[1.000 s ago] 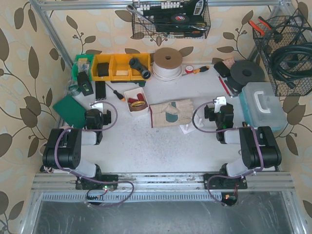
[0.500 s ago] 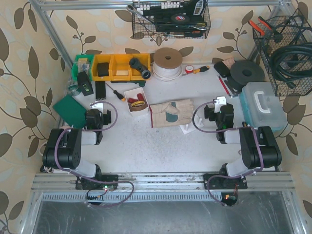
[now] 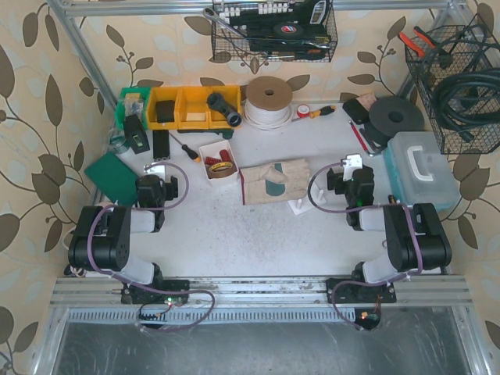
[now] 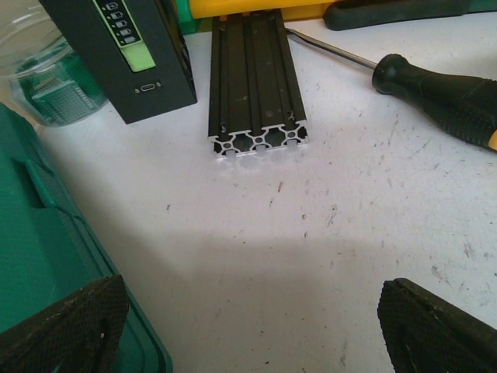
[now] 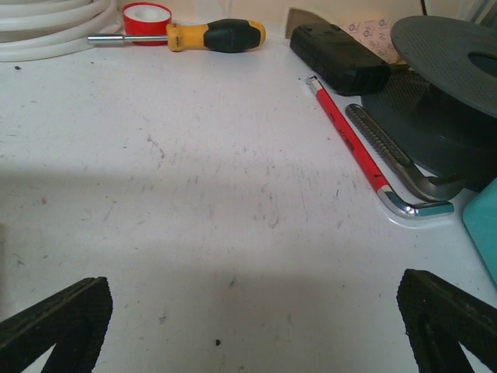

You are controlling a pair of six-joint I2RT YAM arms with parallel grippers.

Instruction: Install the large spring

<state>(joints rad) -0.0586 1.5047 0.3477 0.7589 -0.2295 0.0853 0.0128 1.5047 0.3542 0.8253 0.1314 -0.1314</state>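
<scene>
Large spring is the one thing I cannot pick out with certainty; the white box (image 3: 219,160) near the table's middle holds red pieces and a roll of tape, too small to identify. Just right of it lies a pair of work gloves, with a small white fixture (image 3: 299,207) at its near corner. My left gripper (image 4: 256,326) hangs with jaws wide apart and nothing between them over bare table (image 4: 326,233), facing the end of a black aluminium extrusion (image 4: 255,85), a green case (image 4: 46,256) at its left. My right gripper (image 5: 256,326) is likewise spread and empty, a red-handled hex key (image 5: 349,140) lying ahead to its right.
</scene>
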